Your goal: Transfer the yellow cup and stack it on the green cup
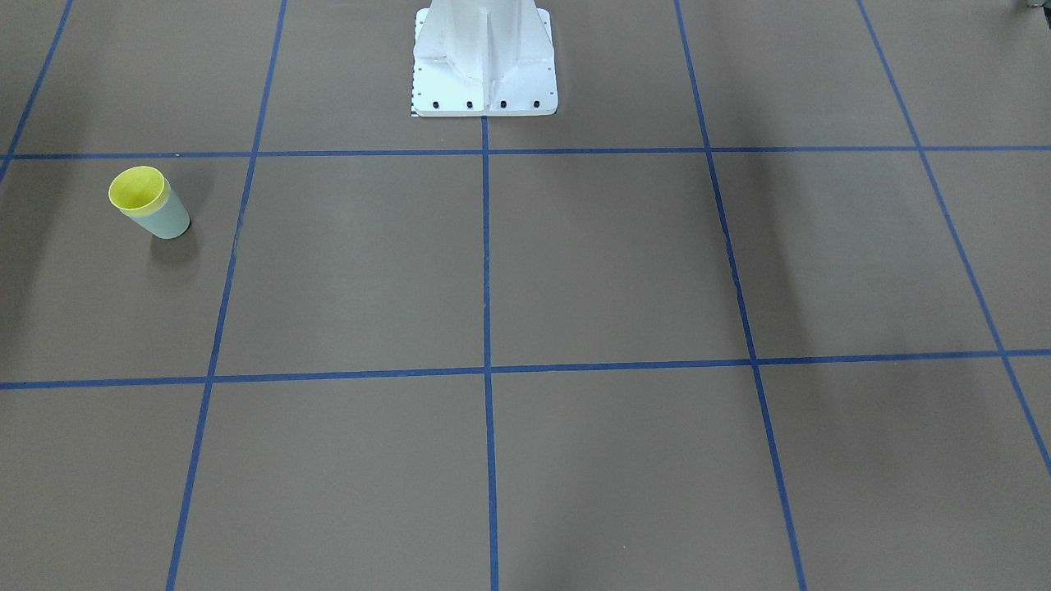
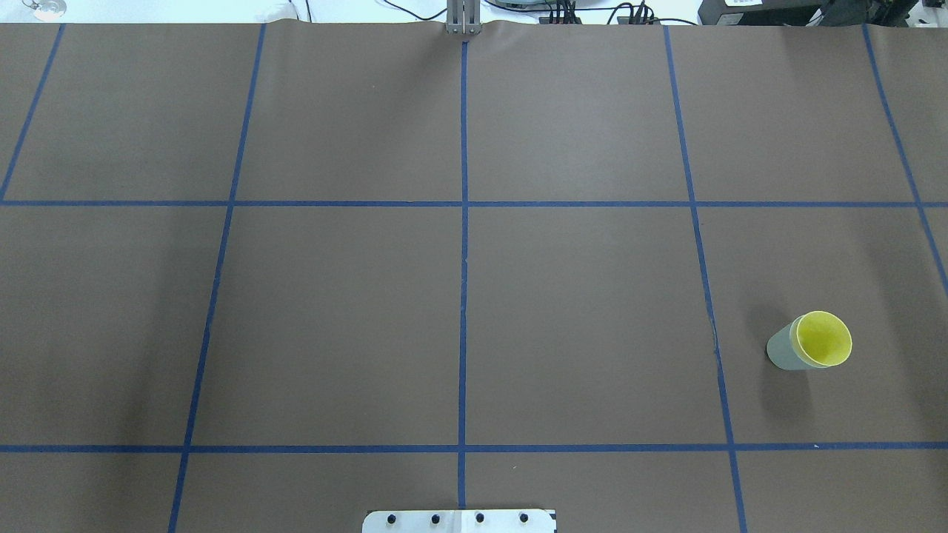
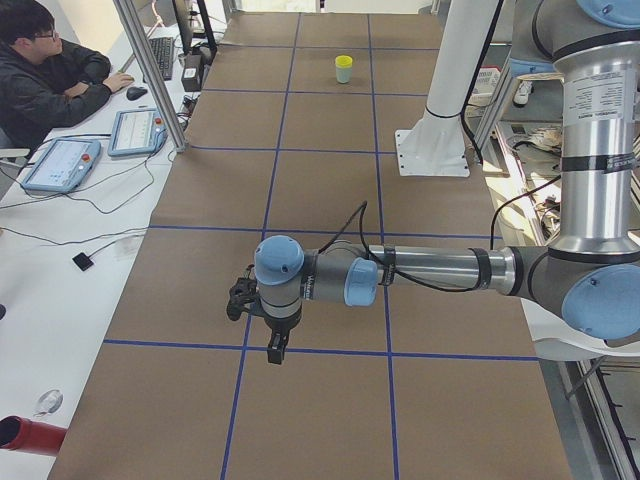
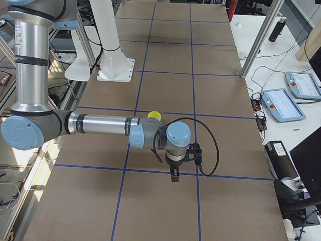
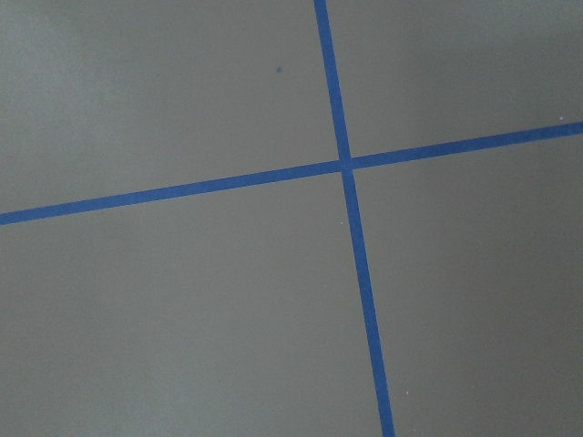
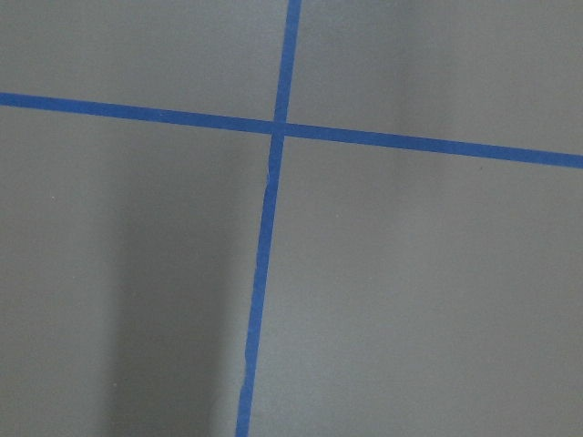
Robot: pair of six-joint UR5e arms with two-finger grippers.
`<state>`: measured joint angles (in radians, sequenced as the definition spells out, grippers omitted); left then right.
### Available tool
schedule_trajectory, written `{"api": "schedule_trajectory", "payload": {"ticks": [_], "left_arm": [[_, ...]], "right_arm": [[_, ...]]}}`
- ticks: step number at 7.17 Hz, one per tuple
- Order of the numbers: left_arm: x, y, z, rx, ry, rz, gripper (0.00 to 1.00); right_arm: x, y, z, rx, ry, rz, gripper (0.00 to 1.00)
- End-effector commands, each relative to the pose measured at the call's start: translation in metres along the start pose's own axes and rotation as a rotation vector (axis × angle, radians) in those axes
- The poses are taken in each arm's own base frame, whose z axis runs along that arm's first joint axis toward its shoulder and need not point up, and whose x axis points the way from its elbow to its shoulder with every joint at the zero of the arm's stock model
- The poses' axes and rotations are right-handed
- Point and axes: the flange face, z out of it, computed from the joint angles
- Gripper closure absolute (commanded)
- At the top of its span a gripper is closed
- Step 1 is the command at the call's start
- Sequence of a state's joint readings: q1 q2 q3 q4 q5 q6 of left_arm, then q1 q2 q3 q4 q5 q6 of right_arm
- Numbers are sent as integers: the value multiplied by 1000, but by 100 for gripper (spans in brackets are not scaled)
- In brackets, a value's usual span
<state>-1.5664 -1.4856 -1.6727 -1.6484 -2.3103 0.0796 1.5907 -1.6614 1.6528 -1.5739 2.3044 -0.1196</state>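
Observation:
The yellow cup [image 1: 138, 189] sits nested inside the green cup [image 1: 168, 222], upright on the brown table on the robot's right side. Only the yellow rim and inside show above the green wall. The pair also shows in the overhead view, yellow cup [image 2: 822, 338] in green cup [image 2: 780, 352], and far off in the exterior left view [image 3: 343, 68]. The left gripper [image 3: 275, 350] points down over the table, far from the cups. The right gripper [image 4: 174, 175] points down too, with the yellow rim [image 4: 154, 115] just behind its arm. I cannot tell whether either is open. Both wrist views show only table.
Blue tape lines [image 2: 464, 222] divide the brown table into squares. The white robot pedestal [image 1: 484, 74] stands at the robot-side edge. An operator [image 3: 50, 80] sits at a side desk with tablets [image 3: 60, 165] and cables.

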Motion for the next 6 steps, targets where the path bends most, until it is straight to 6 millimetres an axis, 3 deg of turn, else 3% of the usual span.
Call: {"api": "schedule_trajectory", "payload": {"ticks": [1,6], "left_arm": [[-1,1,1,-3,0,-2,0],[-1,0,1,0,0,1,0]], "right_arm": [[1,2,3,-2,-15,8,0],[-5,-6,-4,13,-12,-8,0]]}}
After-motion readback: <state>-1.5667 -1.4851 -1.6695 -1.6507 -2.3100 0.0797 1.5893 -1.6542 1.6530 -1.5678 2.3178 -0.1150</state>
